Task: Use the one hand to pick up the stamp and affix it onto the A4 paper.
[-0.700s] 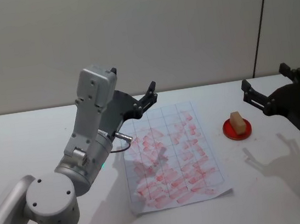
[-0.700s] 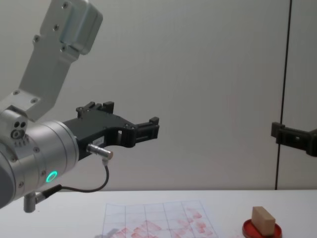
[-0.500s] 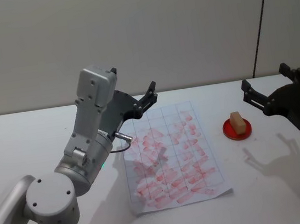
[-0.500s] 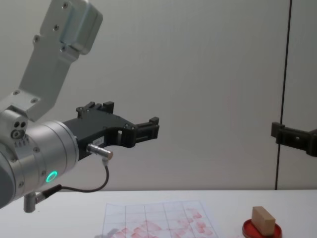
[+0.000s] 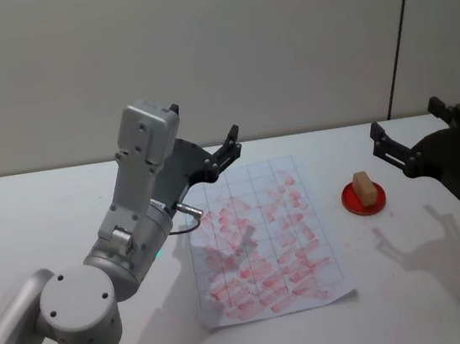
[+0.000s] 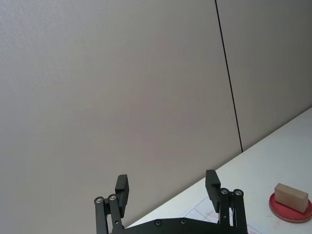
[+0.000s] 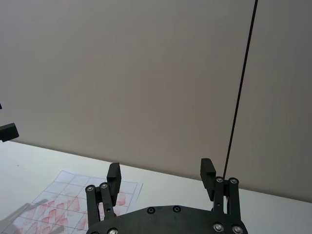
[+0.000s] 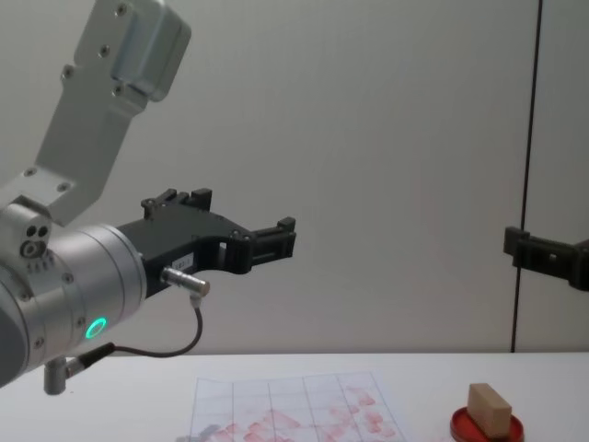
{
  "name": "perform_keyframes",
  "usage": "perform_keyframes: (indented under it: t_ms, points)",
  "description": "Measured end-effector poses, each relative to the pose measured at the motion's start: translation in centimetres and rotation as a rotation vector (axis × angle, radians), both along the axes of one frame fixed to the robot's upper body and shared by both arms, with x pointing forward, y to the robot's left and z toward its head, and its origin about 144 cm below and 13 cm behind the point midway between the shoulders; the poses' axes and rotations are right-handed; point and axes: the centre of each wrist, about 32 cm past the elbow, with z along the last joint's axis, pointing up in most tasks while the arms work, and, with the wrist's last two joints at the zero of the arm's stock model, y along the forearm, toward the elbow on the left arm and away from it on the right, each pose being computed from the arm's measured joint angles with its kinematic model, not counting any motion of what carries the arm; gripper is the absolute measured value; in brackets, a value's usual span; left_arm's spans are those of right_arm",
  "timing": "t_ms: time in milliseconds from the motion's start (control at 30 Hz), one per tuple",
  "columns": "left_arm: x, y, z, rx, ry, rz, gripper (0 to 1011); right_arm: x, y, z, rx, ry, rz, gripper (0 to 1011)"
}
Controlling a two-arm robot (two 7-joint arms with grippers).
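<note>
Okay, small light-tan rectangular wooden stamp [image 5: 365,188] sits on top of the flat round red ink pad [image 5: 351,200], on the white table [image 5: 49,213]. The pad lies just right of the white gridded A4 paper [image 5: 261,244] and does not touch it. The paper lies flat mid-table, its grid cells crowded with red stamp marks, and its near left corner is lifted a bit.

Right black two-fingered gripper [image 5: 405,117] hangs above the table at the right, to the right of the stamp and a little farther back, clear of both stamp and pad. Its jaws are spread wide, nothing between them. The right wrist view shows both of its fingers [image 7: 113,171] apart against the grey wall, with the paper below and beyond.

Left black two-fingered gripper [image 6: 166,183] is raised over the far left edge of the paper, pointing toward the far wall. Jaws released, empty. Its silver-white cylindrical arm [image 8: 74,285] shows a blue-green glowing ring [image 8: 95,328] in the chest view. In the left wrist view the stamp on its pad sits off beyond one finger.
</note>
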Motion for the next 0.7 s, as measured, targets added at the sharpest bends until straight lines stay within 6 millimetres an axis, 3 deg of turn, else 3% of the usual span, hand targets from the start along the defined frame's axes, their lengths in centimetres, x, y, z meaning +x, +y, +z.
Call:
perform_keyframes:
  t_ms: [700]
  points:
    - [0.00,0.00,0.00,0.000,0.000,0.000,1001,0.01,0.00,0.01,0.000,0.000,0.000,1001]
